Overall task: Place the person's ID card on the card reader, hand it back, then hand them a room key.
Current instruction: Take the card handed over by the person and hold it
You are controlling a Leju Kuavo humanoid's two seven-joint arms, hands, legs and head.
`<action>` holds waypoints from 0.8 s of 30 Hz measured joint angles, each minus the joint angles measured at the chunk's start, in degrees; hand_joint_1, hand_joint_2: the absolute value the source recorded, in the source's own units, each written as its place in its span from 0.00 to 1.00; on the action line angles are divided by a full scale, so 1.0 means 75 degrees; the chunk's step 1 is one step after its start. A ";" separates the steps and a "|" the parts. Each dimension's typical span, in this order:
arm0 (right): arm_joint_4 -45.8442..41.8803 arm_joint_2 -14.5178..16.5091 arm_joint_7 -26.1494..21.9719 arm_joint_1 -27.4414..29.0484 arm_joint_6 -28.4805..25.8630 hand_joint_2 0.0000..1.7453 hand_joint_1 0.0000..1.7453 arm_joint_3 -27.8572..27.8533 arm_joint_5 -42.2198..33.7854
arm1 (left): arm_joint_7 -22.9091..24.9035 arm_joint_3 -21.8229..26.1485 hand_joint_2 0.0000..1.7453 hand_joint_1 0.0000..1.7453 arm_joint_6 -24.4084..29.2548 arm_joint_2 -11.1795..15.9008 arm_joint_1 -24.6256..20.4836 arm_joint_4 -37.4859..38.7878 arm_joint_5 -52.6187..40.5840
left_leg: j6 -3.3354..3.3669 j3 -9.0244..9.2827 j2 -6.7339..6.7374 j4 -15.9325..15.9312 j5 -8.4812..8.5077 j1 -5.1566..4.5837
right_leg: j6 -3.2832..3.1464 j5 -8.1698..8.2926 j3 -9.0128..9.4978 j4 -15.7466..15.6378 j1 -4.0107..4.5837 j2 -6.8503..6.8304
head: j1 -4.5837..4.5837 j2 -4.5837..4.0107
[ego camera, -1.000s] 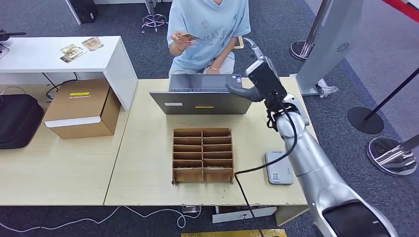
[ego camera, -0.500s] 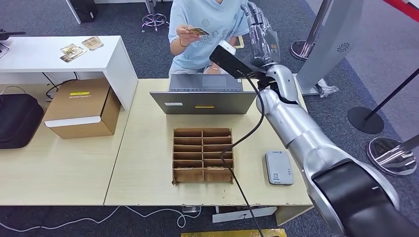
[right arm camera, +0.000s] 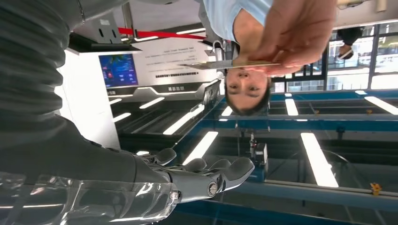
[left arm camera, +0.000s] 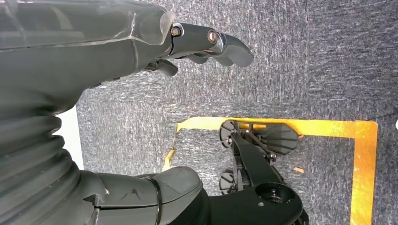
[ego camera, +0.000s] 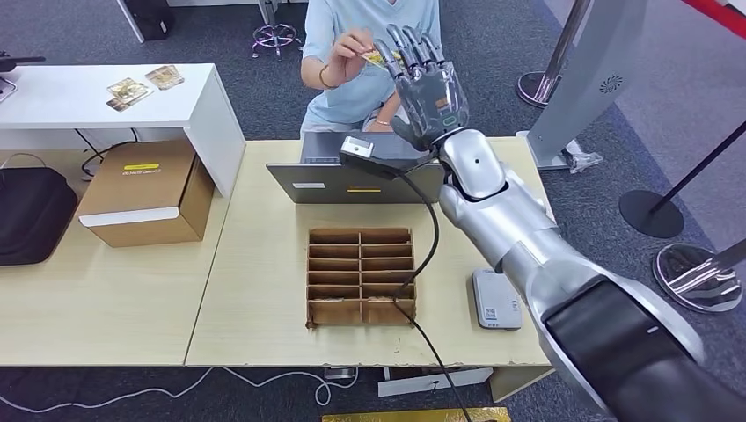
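The ID card (ego camera: 380,58) is up in the person's hand (ego camera: 352,46), pinched and offered toward the robot, just beside the raised fingertips of the right hand (ego camera: 428,88); that hand holds nothing, palm toward the person, fingers spread. In the right wrist view the card (right arm camera: 230,64) hangs edge-on, apart from the fingers (right arm camera: 220,176); the step looks like the take, and to do it well the hand should ease under the card and close gently on its free end, well away from the person's fingers; a flat, thin card will slip if pinched at a corner. The left hand (left arm camera: 141,42) hangs low over the carpet, fingers open, holding nothing.

Sweeping left to right: a black bag (ego camera: 31,215) on the pale worktop (ego camera: 114,299); a white side desk (ego camera: 106,101) with a few cards (ego camera: 145,86); a cardboard box (ego camera: 145,193); a laptop (ego camera: 365,171); a cardboard divider tray (ego camera: 361,274); then the card reader (ego camera: 495,301) near the worktop's right edge, free of any card; beyond it, grey carpet, a white kiosk (ego camera: 594,79) and stanchion bases (ego camera: 651,214).
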 joint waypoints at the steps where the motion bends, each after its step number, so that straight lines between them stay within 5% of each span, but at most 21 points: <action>1: 0.0031 0.0044 0.0003 -0.0001 0.0016 1.00 0.00 0.0025 0.0031 | 0.0004 0.0000 1.00 0.00 0.0001 0.0001 0.0002 0.0000 0.0009 | 0.0000 0.0000 -0.0001 0.0000 0.0000 0.0000 | 0.0000 0.0000 0.0000 0.0000 0.0000 -0.0001 | 0.0000 0.0000; 12: 0.0229 0.0367 0.0075 -0.0013 0.0178 1.00 0.00 0.0135 0.0385 | 0.0010 0.0003 1.00 0.00 0.0063 0.0012 0.0001 0.0000 0.0054 | 0.0000 -0.0001 0.0000 0.0000 0.0000 0.0000 | 0.0000 0.0000 0.0000 -0.0001 0.0000 0.0000 | -0.0001 0.0000; 16: 0.0242 0.0399 0.0038 -0.0013 0.0179 1.00 0.89 0.0134 0.0412 | 0.0040 0.0003 1.00 0.00 0.0079 0.0012 0.0003 0.0000 0.0055 | 0.0000 0.0000 -0.0001 0.0000 0.0000 0.0000 | 0.0000 0.0000 -0.0001 -0.0001 0.0000 0.0000 | 0.0000 0.0000; 19: 0.0244 0.0412 -0.0010 -0.0013 0.0171 1.00 1.00 0.0112 0.0423 | 0.0097 0.0009 1.00 0.00 0.0102 0.0012 0.0002 0.0000 0.0060 | 0.0000 0.0000 0.0000 0.0000 0.0000 0.0000 | 0.0000 0.0000 -0.0001 -0.0001 0.0000 0.0000 | -0.0001 0.0000; 24: 0.0261 0.0416 -0.0060 -0.0013 0.0160 1.00 1.00 0.0013 0.0452 | 0.0115 0.0024 1.00 0.00 0.0114 0.0009 0.0003 0.0000 0.0062 | 0.0000 0.0000 -0.0001 0.0000 0.0000 0.0000 | 0.0000 0.0000 -0.0001 -0.0001 0.0000 0.0000 | -0.0001 0.0000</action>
